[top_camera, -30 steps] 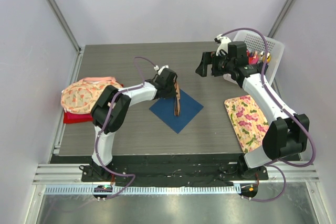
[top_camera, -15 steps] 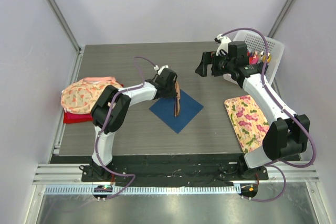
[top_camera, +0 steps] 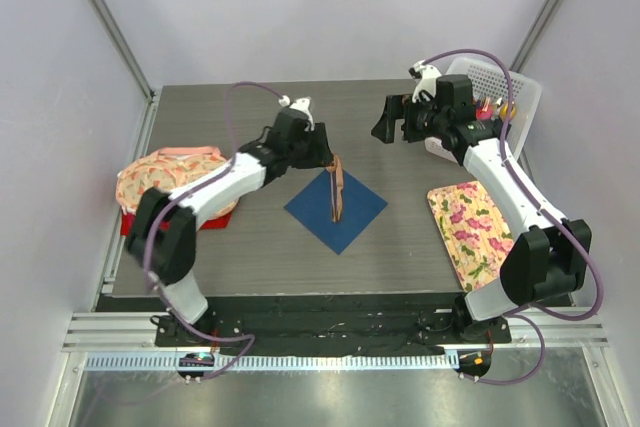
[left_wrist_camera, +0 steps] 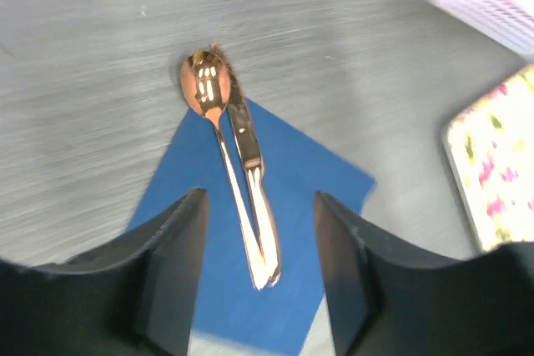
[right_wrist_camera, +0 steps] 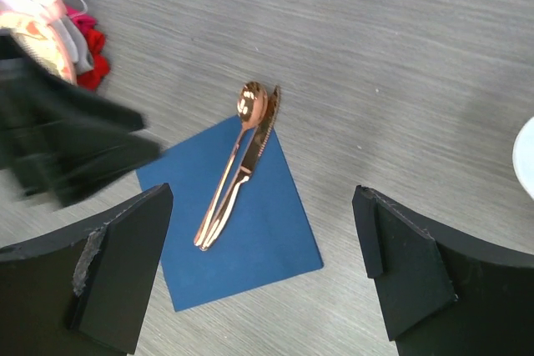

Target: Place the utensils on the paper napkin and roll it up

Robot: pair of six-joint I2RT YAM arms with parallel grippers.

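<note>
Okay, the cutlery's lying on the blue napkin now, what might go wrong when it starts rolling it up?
1. The spoon bowl and the tip of the knife overhang the napkin corner onto the table, so the utensils may slip out during rolling.
2. The thin napkin lies flat and loose; the open left gripper may just push it, shifting everything, instead of lifting an edge.

No legible text, label, brand, number or sign appears on any surface in these views.
</note>
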